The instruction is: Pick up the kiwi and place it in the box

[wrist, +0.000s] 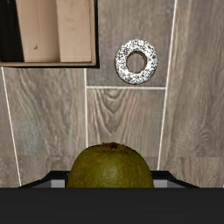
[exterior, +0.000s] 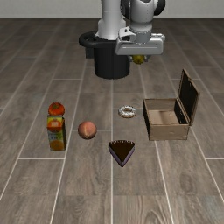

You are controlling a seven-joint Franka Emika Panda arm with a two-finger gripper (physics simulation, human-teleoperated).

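While claw (wrist: 111, 179) is gripping kiwi (wrist: 110, 164) between both fingers, held high, box (wrist: 74, 31) is sitting below and beyond claw, donut (wrist: 137, 62) just beside it. Advising: carrying kiwi over open compartment, centring clear of rim, lowering before releasing.

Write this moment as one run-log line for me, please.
pincer: shut on kiwi, aloft | box: open, kiwi not inside | donut: lying beside box, apart from it
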